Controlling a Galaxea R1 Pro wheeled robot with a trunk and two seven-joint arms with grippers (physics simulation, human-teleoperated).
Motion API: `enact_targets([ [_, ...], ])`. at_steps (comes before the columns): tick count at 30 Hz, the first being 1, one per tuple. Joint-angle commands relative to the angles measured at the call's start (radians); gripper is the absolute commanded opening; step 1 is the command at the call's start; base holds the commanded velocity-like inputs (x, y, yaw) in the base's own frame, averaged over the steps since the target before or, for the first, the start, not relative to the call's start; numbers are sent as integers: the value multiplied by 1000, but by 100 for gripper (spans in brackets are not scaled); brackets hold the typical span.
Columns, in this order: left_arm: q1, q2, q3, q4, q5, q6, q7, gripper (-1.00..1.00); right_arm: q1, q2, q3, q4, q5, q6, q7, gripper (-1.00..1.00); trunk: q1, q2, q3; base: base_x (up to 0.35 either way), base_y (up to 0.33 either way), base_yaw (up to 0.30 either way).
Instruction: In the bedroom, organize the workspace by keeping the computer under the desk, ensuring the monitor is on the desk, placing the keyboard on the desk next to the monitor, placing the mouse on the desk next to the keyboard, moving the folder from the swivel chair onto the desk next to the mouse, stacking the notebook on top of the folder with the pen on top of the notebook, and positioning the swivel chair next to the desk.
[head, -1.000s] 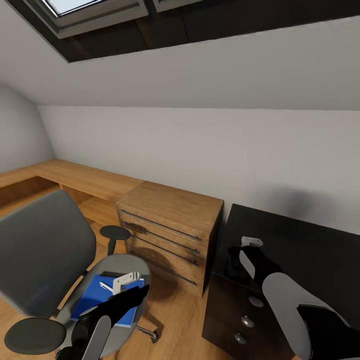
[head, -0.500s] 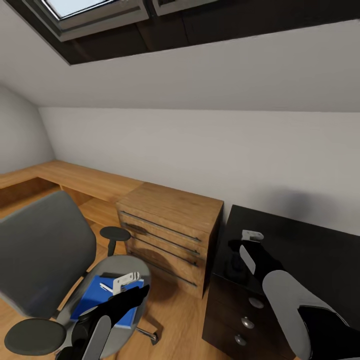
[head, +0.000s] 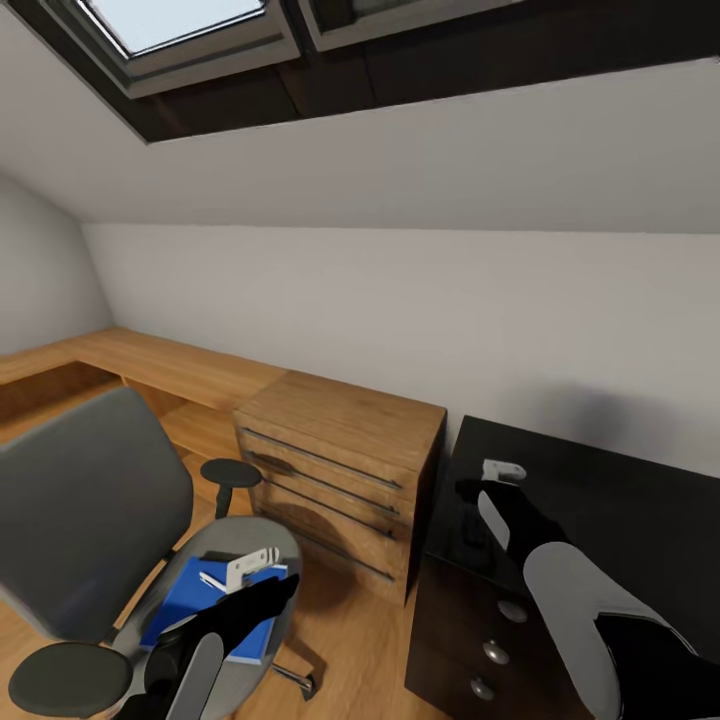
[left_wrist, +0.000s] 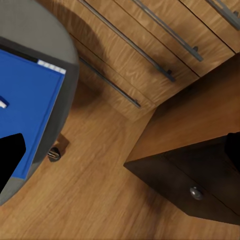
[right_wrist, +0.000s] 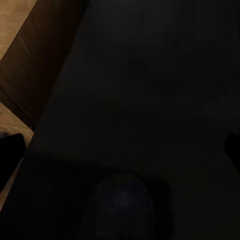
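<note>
Lying flat on the swivel chair (head: 90, 520) seat — folder (head: 190, 600) just left of left pincer (head: 245, 570).

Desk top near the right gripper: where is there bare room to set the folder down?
The black desk top looks bare between the right gripper and the grey wall. The swivel chair seat is crowded: the folder covers most of it.

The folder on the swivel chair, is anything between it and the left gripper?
Only a small white object, on the folder. The blue folder lies flat on the swivel chair seat, and the left gripper hangs over the floor just right of it with open air between. Nothing else rests on the folder's exposed cover.
</note>
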Motion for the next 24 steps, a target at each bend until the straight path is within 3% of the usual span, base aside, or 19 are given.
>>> enact_targets([
  [1, -1, 0, -1, 0, 10, 3, 9, 100, 2, 1, -2, -5, -7, 3, -4, 100, 0, -1, 1, 0, 0, 0],
  [6, -1, 0, -1, 4, 9, 2, 9, 100, 43, 9, -2, -78, -6, 3, -6, 100, 0, -1, 8, 0, 0, 0],
  [11, -1, 0, -2, 11, 7, 1, 8, 100, 126, 14, -2, -215, -6, 4, -6, 100, 0, -1, 11, 0, 0, 0],
  [15, -1, 0, -3, 16, 7, 0, 8, 100, 234, 19, 1, -392, -7, 8, -6, 100, 0, -1, 12, 0, 0, 0],
  [17, -1, 0, -3, 18, 6, 0, 8, 100, 319, 25, 2, -535, -8, 11, -6, 100, 0, -1, 12, 0, 0, 0],
  [24, -1, 0, -4, 19, 6, 1, 8, 100, 366, 30, 2, -613, -8, 13, -6, 100, 0, -1, 12, 0, 0, 0],
])
